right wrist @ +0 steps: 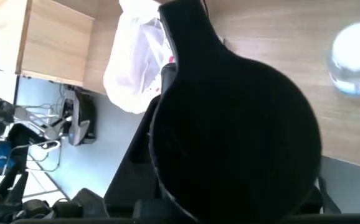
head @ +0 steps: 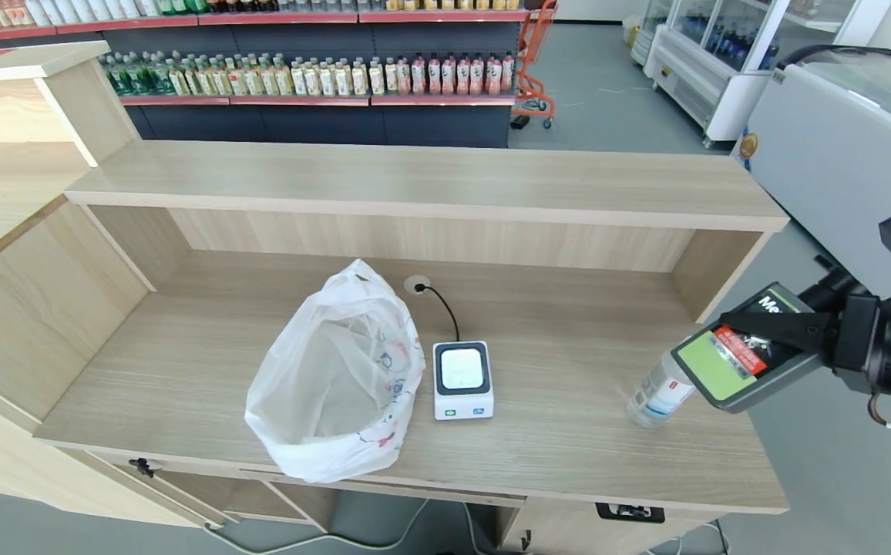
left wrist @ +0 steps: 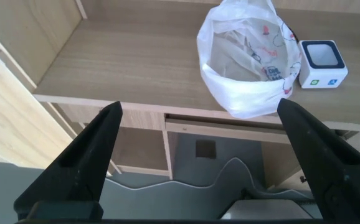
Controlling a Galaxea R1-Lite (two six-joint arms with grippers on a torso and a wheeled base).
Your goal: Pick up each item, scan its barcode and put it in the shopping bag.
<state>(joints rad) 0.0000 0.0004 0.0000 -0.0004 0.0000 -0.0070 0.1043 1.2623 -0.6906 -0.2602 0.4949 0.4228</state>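
A white plastic shopping bag (head: 337, 378) (left wrist: 248, 56) (right wrist: 136, 62) stands open at the middle of the wooden counter (head: 569, 439). Right beside it sits the white barcode scanner (head: 462, 379) (left wrist: 321, 62), screen up. My right gripper (head: 761, 343) hangs over the counter's right end, shut on a green-labelled container (head: 723, 362) whose round black base (right wrist: 236, 130) faces the right wrist camera. Below that container a clear bottle (head: 657, 397) (right wrist: 357, 59) stands on the counter. My left gripper (left wrist: 198, 162) is open and holds nothing, high in front of the counter's front edge, short of the bag.
A raised shelf (head: 415, 181) and side walls box in the counter's back and ends. The scanner's black cable (head: 445, 308) runs back to a hole in the counter. Bare counter lies left of the bag and between scanner and bottle.
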